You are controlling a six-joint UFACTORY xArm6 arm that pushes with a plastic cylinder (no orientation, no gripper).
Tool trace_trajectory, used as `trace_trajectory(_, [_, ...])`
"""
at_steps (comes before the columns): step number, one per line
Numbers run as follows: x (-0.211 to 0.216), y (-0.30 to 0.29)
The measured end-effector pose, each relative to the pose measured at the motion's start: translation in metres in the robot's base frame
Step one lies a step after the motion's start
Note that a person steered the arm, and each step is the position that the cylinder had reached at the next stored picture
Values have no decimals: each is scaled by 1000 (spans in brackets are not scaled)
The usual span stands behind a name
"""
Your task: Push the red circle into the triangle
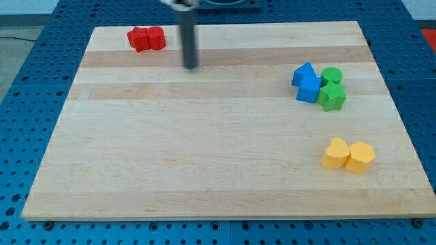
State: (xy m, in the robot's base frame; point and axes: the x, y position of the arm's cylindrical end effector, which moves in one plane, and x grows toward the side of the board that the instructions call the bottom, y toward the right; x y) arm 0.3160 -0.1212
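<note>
Two red blocks touch at the view's top left: one [139, 39] on the left and one [157, 38] on the right; which is the circle I cannot tell. A blue triangle [304, 73] sits at the view's right, touching a blue cube [310, 89] below it. My tip [191, 67] rests on the board, to the right of and a little below the red blocks, apart from them and far left of the blue triangle.
A green round block [332, 75] and a green star-like block [332, 97] touch the blue pair on its right. Two yellow blocks [336, 153] [360, 157] sit together at the lower right. The wooden board [204, 150] lies on a blue perforated table.
</note>
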Motion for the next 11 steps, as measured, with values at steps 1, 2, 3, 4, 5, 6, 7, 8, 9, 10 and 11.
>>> trace_trajectory(1, [0, -104])
trace_trajectory(2, [-31, -139])
trace_trajectory(3, [-68, -139])
trace_trajectory(4, [-83, -122])
trace_trajectory(5, [-84, -82])
trace_trajectory(6, [-84, -34])
trace_trajectory(7, [-84, 14])
trace_trajectory(8, [-79, 47])
trace_trajectory(9, [-59, 88])
trace_trajectory(10, [-27, 89])
trace_trajectory(11, [-7, 132])
